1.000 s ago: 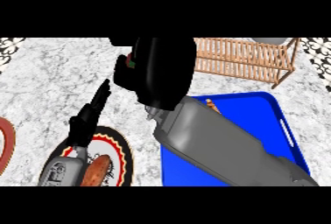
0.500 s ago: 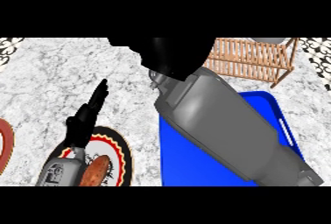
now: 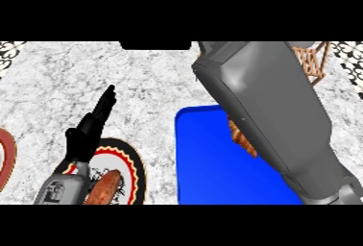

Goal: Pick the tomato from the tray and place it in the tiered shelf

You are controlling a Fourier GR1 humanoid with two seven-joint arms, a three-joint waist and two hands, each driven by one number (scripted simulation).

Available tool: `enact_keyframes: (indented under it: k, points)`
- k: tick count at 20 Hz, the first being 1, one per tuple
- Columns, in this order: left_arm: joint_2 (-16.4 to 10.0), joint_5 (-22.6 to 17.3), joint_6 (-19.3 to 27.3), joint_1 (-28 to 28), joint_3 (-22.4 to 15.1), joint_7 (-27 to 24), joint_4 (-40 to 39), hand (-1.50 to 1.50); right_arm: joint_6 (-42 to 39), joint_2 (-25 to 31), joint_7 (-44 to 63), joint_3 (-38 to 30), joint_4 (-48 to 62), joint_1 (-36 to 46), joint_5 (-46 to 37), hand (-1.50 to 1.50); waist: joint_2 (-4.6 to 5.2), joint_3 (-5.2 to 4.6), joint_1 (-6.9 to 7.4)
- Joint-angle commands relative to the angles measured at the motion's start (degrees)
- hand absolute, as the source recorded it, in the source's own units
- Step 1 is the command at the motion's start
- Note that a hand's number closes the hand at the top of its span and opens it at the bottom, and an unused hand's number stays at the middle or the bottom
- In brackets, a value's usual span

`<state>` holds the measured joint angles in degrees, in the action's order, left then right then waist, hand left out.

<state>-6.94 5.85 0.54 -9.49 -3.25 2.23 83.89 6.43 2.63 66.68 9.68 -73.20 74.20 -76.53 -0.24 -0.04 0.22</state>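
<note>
The left hand [image 3: 96,120] is held open, fingers straight, over the worktop [image 3: 56,86] beside a patterned plate [image 3: 127,161], while the right hand [image 3: 156,45] is seen only as a black sliver at the top edge, its state untellable, part of the blue tray [image 3: 212,163] and tiered shelf [image 3: 313,62] being covered by its forearm [image 3: 276,110], and the tomato cannot be made out.

Bright, even light; faint shadows.
</note>
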Motion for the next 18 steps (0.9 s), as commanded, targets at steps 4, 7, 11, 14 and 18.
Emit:
enact_keyframes:
  k: [4, 7, 11, 14, 18]
  points:
    - [0.34, 0.25, -0.11, -1.71, 0.54, 0.89, -2.07, 0.00, -6.34, 1.45, 2.04, -4.54, 1.78, 3.43, -2.62, 1.50, 0.12, 0.00, -0.09]
    - [2.18, 1.36, 1.31, -0.26, -1.52, 2.44, 1.83, 0.00, -5.55, 3.30, -0.81, -5.26, 4.77, 2.81, -4.58, 1.50, 0.13, 0.02, 0.24]
    - [0.73, 1.33, 0.31, -1.30, 0.04, 0.36, -0.76, 0.00, -0.41, 3.98, -4.50, -7.05, 7.05, -1.14, -5.30, 1.50, 0.28, 0.02, 0.11]
    - [2.46, 2.29, 1.08, -0.96, -1.34, -0.73, -1.80, 0.00, 2.14, 4.70, -5.89, -7.77, 13.31, 1.07, -7.98, 1.50, 0.38, 0.00, 0.42]
    - [0.44, 0.85, -1.33, -1.40, -0.08, 0.03, -0.01, 0.00, 7.35, 6.83, -14.78, -8.35, 19.73, 1.12, -6.95, 1.50, 0.53, 0.01, 0.86]
